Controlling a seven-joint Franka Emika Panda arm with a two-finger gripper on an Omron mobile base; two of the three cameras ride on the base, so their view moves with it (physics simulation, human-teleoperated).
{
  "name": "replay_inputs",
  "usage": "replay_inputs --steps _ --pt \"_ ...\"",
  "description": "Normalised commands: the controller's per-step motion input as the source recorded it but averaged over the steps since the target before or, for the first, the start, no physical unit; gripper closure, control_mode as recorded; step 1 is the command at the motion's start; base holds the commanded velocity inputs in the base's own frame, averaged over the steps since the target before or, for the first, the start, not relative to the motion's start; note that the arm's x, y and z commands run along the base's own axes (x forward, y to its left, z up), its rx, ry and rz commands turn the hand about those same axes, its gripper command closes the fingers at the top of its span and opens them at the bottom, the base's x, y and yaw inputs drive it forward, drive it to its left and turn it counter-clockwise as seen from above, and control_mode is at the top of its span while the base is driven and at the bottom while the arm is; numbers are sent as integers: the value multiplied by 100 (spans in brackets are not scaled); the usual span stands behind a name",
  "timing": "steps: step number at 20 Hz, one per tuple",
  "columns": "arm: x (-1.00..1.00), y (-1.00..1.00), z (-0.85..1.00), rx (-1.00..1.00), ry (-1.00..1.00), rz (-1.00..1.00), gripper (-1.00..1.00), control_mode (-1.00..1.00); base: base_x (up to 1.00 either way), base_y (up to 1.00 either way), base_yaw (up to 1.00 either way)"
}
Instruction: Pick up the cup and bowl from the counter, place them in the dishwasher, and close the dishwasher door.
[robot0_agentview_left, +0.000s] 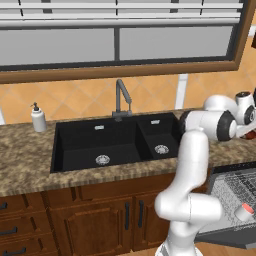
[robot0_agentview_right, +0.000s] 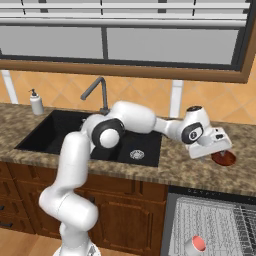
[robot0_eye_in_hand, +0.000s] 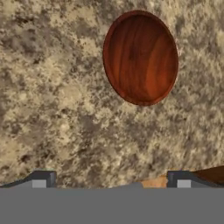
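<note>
The speckled brown granite counter (robot0_agentview_right: 190, 170) is lying flat and mottled around the black double sink (robot0_agentview_right: 75, 132), the landmark here. Right of the sink and below the counter edge, the dishwasher (robot0_agentview_right: 210, 225) is standing open, its grey wire rack carrying the pale cylindrical cup (robot0_agentview_right: 196, 245) with its red-orange top. The gripper (robot0_agentview_right: 220, 150) is hovering right of the sink with its jaws spread wide, gripping nothing. The round, shallow, wood-grained reddish-brown bowl (robot0_eye_in_hand: 141, 57) is sitting on the counter just beneath it.
</note>
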Motion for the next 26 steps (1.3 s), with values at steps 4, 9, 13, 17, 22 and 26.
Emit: replay_inputs --steps 4,9,13,17,22,26 --pt "58 -49 2 7 3 12 -100 -100 0 0 0" --pt "26 -3 -27 0 0 2 -100 -100 0 0 0" --pt "14 30 -24 0 0 0 -100 -100 0 0 0" --pt "0 20 -35 -3 0 0 -100 -100 0 0 0" --pt "12 16 -38 -4 0 0 -100 -100 0 0 0" --pt "26 0 -9 0 0 0 -100 -100 0 0 0"
